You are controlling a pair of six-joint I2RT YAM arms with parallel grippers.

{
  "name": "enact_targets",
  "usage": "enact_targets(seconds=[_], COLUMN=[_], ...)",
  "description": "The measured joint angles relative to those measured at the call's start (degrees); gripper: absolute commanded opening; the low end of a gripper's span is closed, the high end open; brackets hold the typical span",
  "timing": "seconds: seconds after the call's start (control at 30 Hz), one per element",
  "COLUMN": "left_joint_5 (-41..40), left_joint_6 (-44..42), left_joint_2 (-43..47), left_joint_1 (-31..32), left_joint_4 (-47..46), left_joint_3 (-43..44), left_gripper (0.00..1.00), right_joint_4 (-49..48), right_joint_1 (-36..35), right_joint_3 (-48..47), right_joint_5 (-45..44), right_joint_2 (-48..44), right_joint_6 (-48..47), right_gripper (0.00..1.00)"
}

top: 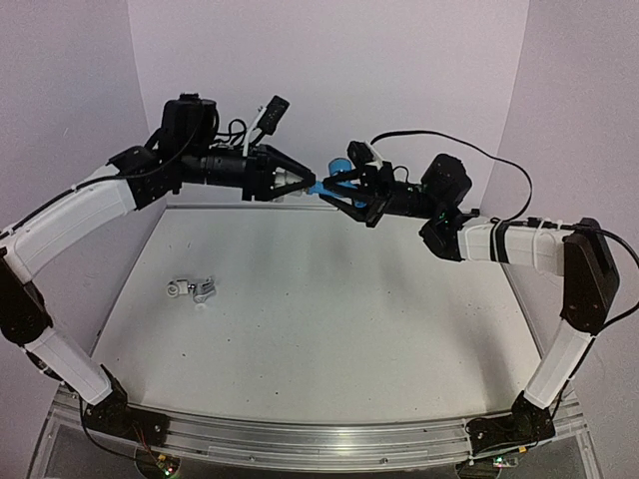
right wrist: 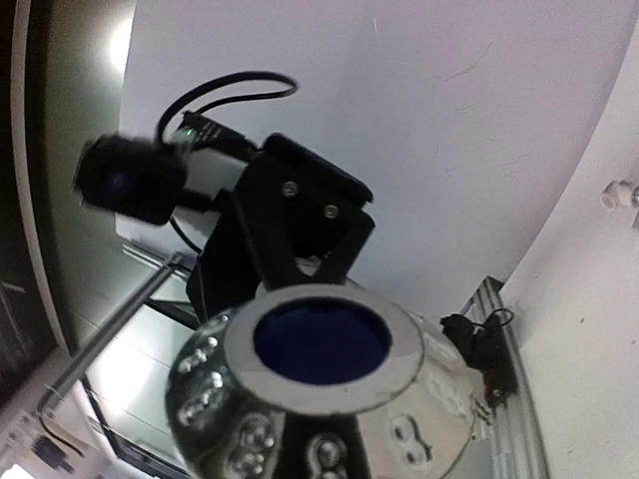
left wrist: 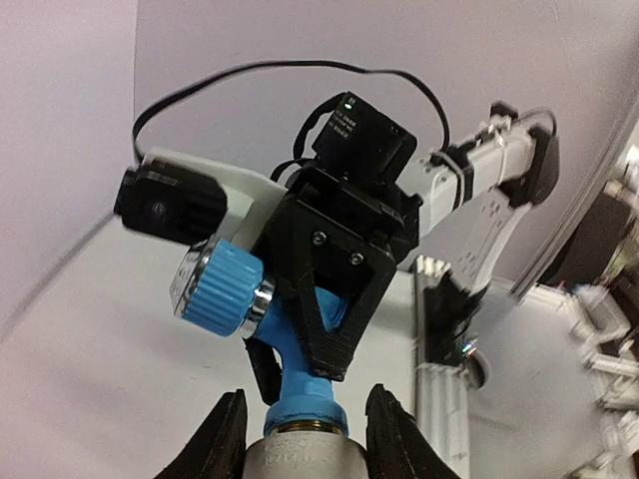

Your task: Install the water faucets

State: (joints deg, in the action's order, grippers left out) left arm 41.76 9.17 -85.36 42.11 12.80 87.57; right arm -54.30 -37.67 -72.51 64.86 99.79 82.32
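**A:** Where are the faucets?

**B:** On the bench (top: 349, 339), the silver faucet (top: 192, 289) lies near the left edge. Above the far edge, the right gripper (top: 337, 188) is clamped on the light blue faucet (left wrist: 300, 384). Its lower end meets a grey pipe fitting (left wrist: 305, 454) pinched tight in the left gripper (top: 298, 181).

**A:** How will it handle?

**B:** Probably light, rigid, smooth plastic. I'd hold the body below the ribbed knob (left wrist: 222, 291), because a tilt could cross the threads. The silver one looks heavier and slicker.
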Motion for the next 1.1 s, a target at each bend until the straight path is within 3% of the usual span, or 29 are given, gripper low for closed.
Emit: enact_targets(seconds=[0.03, 0.1, 0.13, 0.2, 0.33, 0.47, 0.53, 0.57, 0.63, 0.7, 0.83, 0.97, 1.1], left_joint_5=[-1.4, -3.3, -4.2, -4.7, -7.3, -12.4, -16.2, -19.3, -22.6, -26.9, -27.8, -21.9, -16.9], left_joint_6=[-10.8, -21.7, -27.5, -35.5, -40.7, -36.0, -29.8, -23.6, -13.5, 2.1, 32.9, 57.8, 72.0], left_joint_2=[-2.8, -6.3, -7.9, -9.3, -9.6, -5.3, -0.9, 3.4, 7.9, 13.4, 20.6, 18.7, 9.3], left_joint_1=[0.4, 1.1, 1.5, 1.8, 2.0, 2.0, 2.0, 2.1, 2.1, 2.0, 1.0, 0.0, 0.4], left_joint_4=[8.0, 15.2, 18.5, 22.7, 25.3, 24.7, 23.0, 22.3, 21.1, 17.9, 8.5, -8.7, -19.2], left_joint_3=[6.7, 14.2, 17.8, 21.0, 21.7, 14.7, 8.9, 4.3, 1.3, -1.9, -10.9, -20.7, -22.9], left_gripper=[0.00, 0.02, 0.09, 0.44, 0.97, 1.00, 1.00, 1.00, 1.00, 1.00, 1.00, 1.00, 1.00], right_joint_4=[-1.4, -2.8, -3.4, -2.4, 4.2, 9.2, 12.0, 15.5, 18.8, 24.2, 29.0, 29.6, 29.3], right_joint_1=[0.2, 0.9, 1.4, 1.6, 1.1, 1.3, 1.8, 2.5, 3.0, 3.4, 2.9, 2.1, 1.2], right_joint_3=[0.4, 0.6, 0.6, 0.6, -0.2, -0.2, -0.2, -0.1, -0.1, 0.5, 3.7, 5.9, 6.3], right_joint_5=[-1.3, -2.2, -2.3, -2.4, -2.2, -2.2, -2.4, -3.0, -4.3, -7.6, -12.6, -15.6, -17.2], right_joint_2=[0.0, 0.0, 0.0, -0.3, -1.3, -3.7, -5.4, -7.5, -9.2, -12.0, -15.9, -16.7, -16.5], right_joint_6=[6.0, 12.0, 14.6, 16.3, 11.8, 1.5, -6.5, -15.5, -24.8, -41.6, -66.8, -81.2, -88.1], right_gripper=[0.00, 0.00, 0.00, 0.00, 0.00, 0.00, 0.00, 0.00, 0.00, 0.00, 0.00, 0.00, 0.00])
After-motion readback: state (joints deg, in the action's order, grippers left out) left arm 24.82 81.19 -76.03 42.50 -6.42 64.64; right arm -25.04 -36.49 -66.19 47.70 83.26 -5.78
